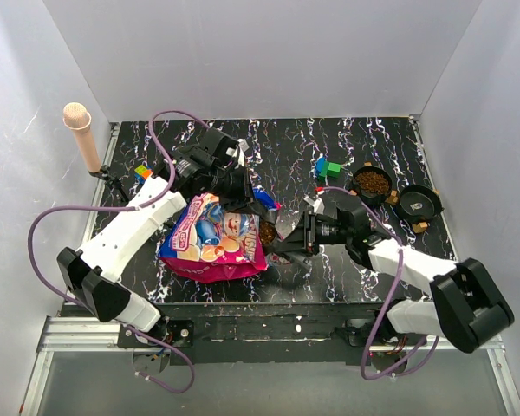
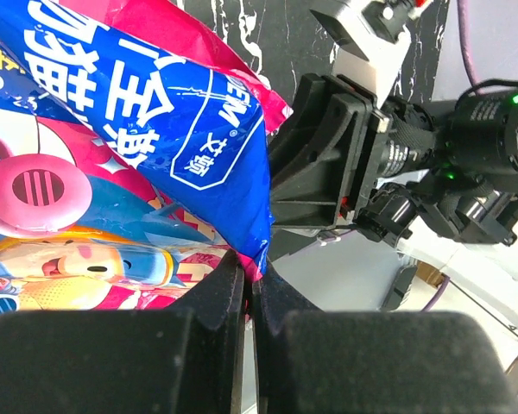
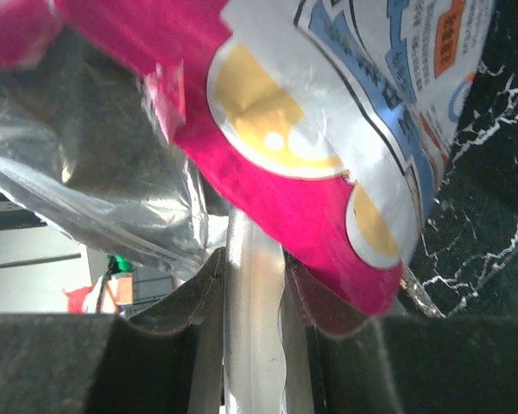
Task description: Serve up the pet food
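The glossy magenta-pink pet food bag (image 1: 212, 236) lies on the black marbled table with its opened mouth to the right. Brown kibble (image 1: 267, 232) shows inside the mouth. My left gripper (image 1: 253, 198) is shut on the bag's far top corner; in the left wrist view the gripper (image 2: 249, 263) pinches the blue-and-pink edge of the bag (image 2: 138, 155). My right gripper (image 1: 286, 243) is shut on the handle of a clear scoop at the bag's mouth; in the right wrist view the gripper (image 3: 253, 259) clamps the clear, whitish scoop handle.
A black bowl (image 1: 373, 182) holding kibble and a second black bowl (image 1: 416, 204) that looks empty stand at the right. Blue-and-green toy blocks (image 1: 328, 166) lie to the left of them, another block (image 1: 143, 172) at the left. A pinkish post (image 1: 81, 134) stands far left.
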You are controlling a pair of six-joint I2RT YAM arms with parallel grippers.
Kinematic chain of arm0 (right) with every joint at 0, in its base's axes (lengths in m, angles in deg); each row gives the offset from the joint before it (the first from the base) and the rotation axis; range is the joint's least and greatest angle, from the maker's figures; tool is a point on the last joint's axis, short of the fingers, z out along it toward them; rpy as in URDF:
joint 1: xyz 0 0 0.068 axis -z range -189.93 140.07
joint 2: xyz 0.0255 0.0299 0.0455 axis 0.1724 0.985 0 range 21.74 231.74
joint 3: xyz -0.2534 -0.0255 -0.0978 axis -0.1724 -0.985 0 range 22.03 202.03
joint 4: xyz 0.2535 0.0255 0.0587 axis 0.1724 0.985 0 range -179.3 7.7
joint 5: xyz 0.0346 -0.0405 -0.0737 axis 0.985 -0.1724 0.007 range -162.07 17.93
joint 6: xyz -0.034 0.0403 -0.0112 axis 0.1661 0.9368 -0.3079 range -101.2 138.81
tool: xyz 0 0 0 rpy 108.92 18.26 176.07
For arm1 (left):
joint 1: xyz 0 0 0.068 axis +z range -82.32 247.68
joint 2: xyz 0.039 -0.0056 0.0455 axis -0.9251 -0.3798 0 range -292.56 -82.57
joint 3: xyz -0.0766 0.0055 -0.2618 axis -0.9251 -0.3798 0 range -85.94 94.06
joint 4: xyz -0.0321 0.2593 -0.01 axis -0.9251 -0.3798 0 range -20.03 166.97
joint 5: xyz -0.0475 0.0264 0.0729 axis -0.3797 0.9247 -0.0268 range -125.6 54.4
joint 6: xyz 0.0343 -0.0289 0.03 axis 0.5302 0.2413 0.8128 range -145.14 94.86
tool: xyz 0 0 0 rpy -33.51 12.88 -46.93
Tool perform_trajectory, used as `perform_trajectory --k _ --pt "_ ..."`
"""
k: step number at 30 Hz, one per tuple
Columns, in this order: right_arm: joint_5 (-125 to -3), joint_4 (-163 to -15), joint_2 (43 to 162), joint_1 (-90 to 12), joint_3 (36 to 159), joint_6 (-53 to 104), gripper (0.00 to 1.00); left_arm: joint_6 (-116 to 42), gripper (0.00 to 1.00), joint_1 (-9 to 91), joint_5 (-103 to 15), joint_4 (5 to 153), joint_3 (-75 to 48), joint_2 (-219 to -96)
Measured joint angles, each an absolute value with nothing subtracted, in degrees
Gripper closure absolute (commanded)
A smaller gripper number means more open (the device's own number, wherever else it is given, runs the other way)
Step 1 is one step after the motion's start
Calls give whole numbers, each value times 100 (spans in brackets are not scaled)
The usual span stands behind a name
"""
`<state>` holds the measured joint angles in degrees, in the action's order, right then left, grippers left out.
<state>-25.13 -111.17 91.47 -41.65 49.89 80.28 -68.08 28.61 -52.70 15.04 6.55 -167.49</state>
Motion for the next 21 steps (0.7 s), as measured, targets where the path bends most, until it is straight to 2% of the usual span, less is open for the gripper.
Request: perform_trajectory --k 5,8,11,21 --pt "-2334 -11758 9613 -4141 4945 8537 99 -6694 100 2865 -5316 1373 808 -16867" --pt "-2496 -10890 8861 -4139 4923 8288 99 -6633 100 2874 -5377 1331 845 -16920" --pt "-2380 -10647 8262 -4060 4925 8113 99 -6626 100 2878 -5401 1342 843 -16933" --pt "-2139 -9950 7654 -3698 4628 7857 99 -6705 100 2876 -5615 1497 854 -17204"
